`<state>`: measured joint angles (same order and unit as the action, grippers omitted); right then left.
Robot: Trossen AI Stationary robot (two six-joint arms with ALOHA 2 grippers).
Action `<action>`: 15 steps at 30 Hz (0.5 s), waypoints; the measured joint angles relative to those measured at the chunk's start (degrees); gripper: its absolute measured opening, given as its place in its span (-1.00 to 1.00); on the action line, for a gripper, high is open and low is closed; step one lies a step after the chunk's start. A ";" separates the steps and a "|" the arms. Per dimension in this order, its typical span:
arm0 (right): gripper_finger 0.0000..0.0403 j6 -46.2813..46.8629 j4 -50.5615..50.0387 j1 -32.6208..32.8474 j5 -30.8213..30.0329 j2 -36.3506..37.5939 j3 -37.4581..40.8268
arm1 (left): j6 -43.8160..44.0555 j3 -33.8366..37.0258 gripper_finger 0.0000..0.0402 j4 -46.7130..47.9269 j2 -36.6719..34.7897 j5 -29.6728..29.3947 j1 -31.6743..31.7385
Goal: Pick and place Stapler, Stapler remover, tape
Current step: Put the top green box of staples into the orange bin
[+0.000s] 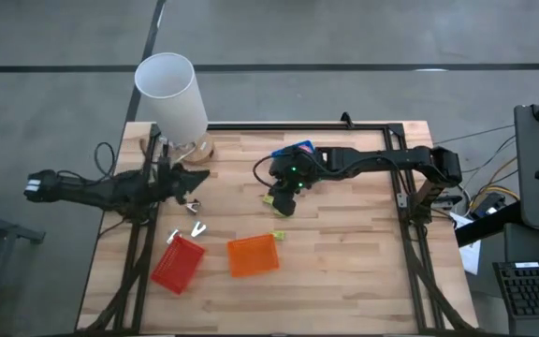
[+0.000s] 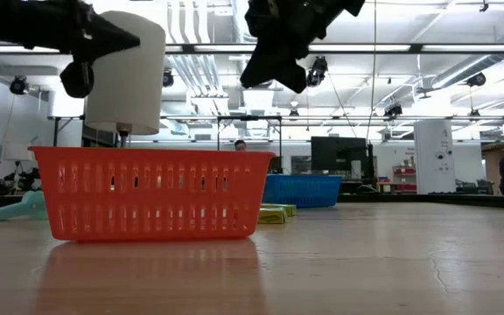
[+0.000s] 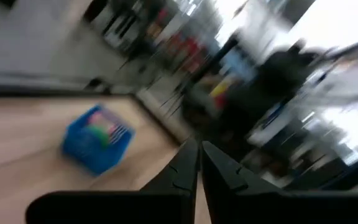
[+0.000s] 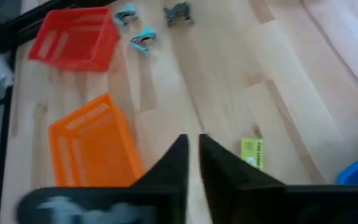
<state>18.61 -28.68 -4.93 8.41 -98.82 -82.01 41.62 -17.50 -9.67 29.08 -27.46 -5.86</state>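
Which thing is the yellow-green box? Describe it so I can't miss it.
Start at the orange bin near the table's front edge. Just off its corner nearest the right arm lies the yellow-green box, flat on bare wood. It is the yellow item nearest the bin; the nearby clips are pale blue.

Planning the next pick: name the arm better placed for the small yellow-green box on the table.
Right. The right gripper hangs almost directly over the yellow-green box, fingers nearly closed. The left gripper sits by the white cylinder, farther away.
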 joint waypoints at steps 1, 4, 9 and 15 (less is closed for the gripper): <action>-0.92 -1.03 0.10 0.02 0.81 0.23 0.25 | -0.02 -1.68 -0.88 3.27 1.68 0.41 0.14; -0.95 -2.25 0.98 0.11 3.22 1.75 1.93 | -0.02 -5.78 -0.90 9.93 6.63 5.36 0.79; -0.96 -2.00 4.42 0.68 3.32 8.03 6.61 | -6.17 -9.94 -0.98 12.53 14.11 12.43 2.50; -0.96 2.15 5.11 2.28 -0.34 15.05 12.56 | -16.09 -15.01 -0.98 12.16 22.62 18.69 6.01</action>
<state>20.76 -23.57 -2.65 8.07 -83.77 -69.45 25.54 -32.52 2.49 51.70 -8.77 0.15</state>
